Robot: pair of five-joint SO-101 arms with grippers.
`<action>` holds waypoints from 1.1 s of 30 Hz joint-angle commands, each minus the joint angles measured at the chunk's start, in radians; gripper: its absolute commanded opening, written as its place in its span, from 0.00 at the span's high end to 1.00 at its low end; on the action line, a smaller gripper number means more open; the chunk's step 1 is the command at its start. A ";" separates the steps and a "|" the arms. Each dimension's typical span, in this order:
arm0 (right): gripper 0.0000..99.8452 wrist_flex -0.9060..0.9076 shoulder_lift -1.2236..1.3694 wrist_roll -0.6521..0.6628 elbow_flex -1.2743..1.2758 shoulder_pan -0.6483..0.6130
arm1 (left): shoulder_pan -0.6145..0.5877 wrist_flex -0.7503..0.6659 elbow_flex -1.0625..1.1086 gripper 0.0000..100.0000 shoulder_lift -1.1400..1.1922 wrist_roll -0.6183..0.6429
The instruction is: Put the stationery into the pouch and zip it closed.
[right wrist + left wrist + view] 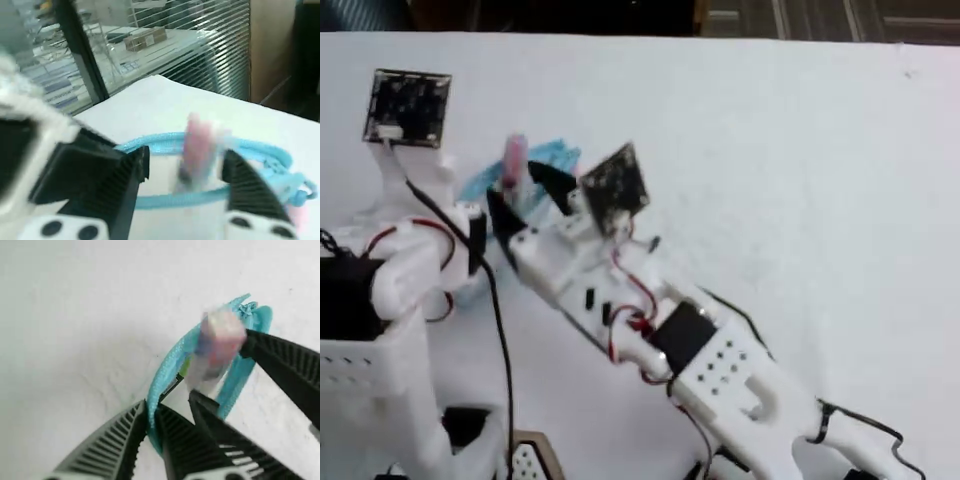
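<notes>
Two grippers are meeting at one spot toward the left of the table [770, 150]. The left gripper [150, 410] is clamping one rim of the teal pouch [167, 365] and propping its mouth open. The right gripper [187, 161] is hanging over that mouth with its fingers spread. The pink-and-white stationery piece [200, 140] is standing upright between them. A gap is showing on one side, so it is looking released rather than pinched.

Step in hand, as I am judging it: dropping the piece inside. Doing it well is meaning:
- holding the left clamp steady so the mouth is gaping wide
- letting the piece clear both rims
- lifting the right fingers straight up, not snagging fabric

Count: one pouch, unzipped; one pink piece; one green sliver [183, 367] inside, kind unclear.
</notes>
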 commanded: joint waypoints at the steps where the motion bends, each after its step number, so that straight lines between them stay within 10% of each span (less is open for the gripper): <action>1: 0.65 0.015 -0.065 0.028 -0.005 -0.008 | 0.001 -0.008 -0.008 0.98 -0.025 0.006; 20: 0.76 0.120 -0.176 0.153 0.029 0.335 | -0.001 -0.008 -0.006 0.98 -0.025 0.006; 33: 0.76 -0.114 -0.113 0.376 0.496 0.219 | 0.004 -0.008 -0.006 0.98 -0.025 0.006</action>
